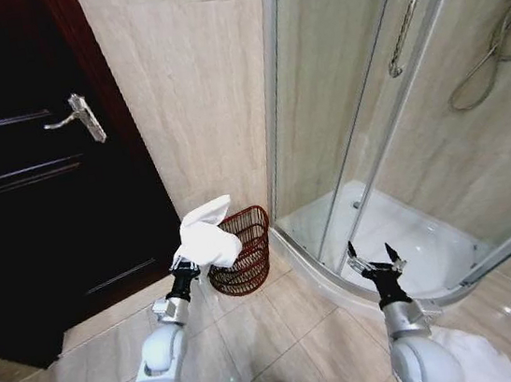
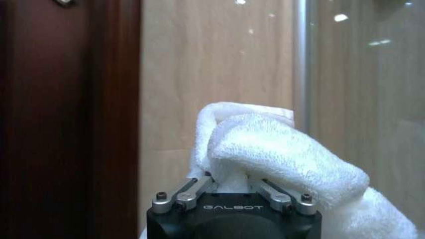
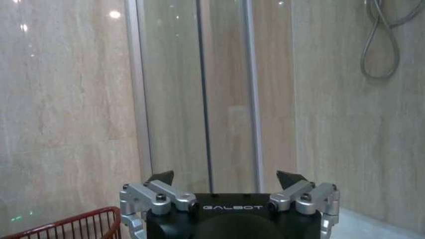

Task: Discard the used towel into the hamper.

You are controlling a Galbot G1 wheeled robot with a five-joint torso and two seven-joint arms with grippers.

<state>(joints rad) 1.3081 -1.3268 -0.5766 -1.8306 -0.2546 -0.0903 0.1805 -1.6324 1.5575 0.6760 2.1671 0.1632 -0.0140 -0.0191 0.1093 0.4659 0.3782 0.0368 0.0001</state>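
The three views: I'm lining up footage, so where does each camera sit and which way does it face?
Head view: high, facing down at the hamper; both arms show.
Left wrist view: behind the left gripper shut on the white towel, facing the tiled wall.
Right wrist view: behind the open right gripper, facing the shower glass.
Head and right wrist views share the hamper.

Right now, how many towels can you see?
2: a white towel clamped in the left gripper, held beside the hamper, and another lying by the right arm. The right gripper, by the shower tray, is open and empty. The hamper's inside is partly hidden.
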